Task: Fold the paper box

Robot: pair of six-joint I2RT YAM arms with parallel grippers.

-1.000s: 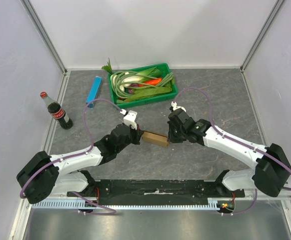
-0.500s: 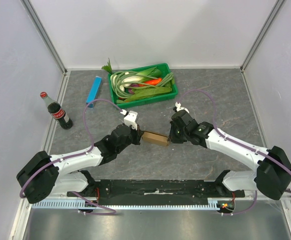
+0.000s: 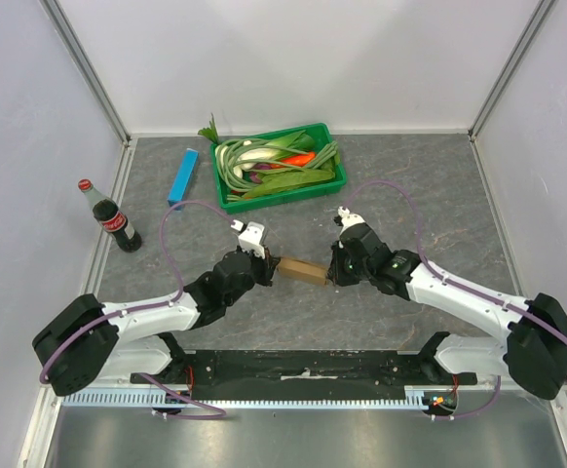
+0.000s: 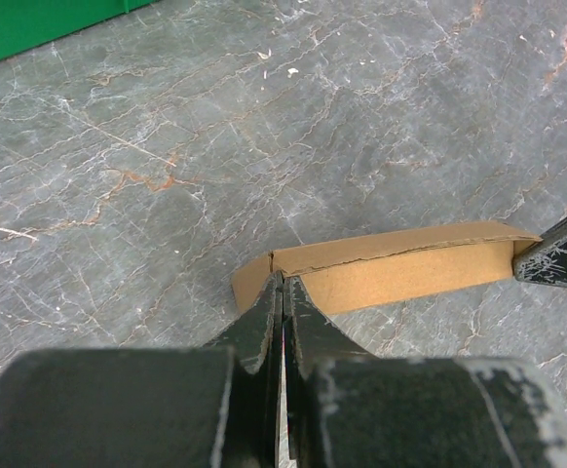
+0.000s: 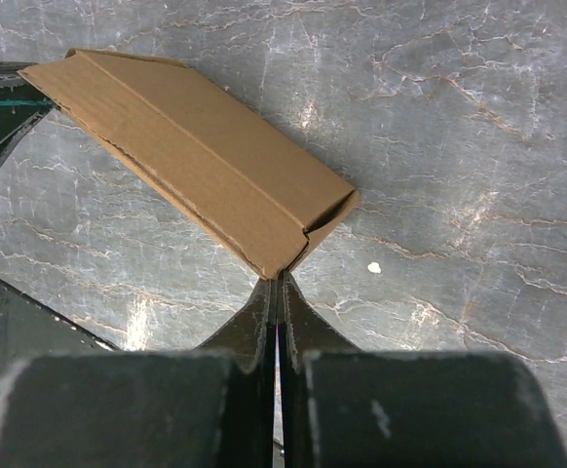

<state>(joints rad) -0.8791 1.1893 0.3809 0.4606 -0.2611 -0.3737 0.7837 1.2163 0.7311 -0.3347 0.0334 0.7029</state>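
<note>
The paper box (image 3: pixel 302 270) is a brown cardboard piece, partly folded, held between both arms above the middle of the table. My left gripper (image 3: pixel 270 267) is shut on its left end; in the left wrist view the jaws (image 4: pixel 282 292) pinch the near edge of the box (image 4: pixel 400 268). My right gripper (image 3: pixel 331 274) is shut on its right end; in the right wrist view the jaws (image 5: pixel 278 288) pinch the near corner of the box (image 5: pixel 206 156). The right gripper's fingertip (image 4: pixel 561 258) shows at the box's far end in the left wrist view.
A green tray (image 3: pixel 334 178) of vegetables stands at the back middle. A slim blue box (image 3: pixel 182 176) lies to its left. A cola bottle (image 3: pixel 112 218) stands at the far left. A tiny white fleck (image 5: pixel 373 266) lies on the grey table.
Both grippers are nearly where they were; the box stays held between them, nearly in the same place.
</note>
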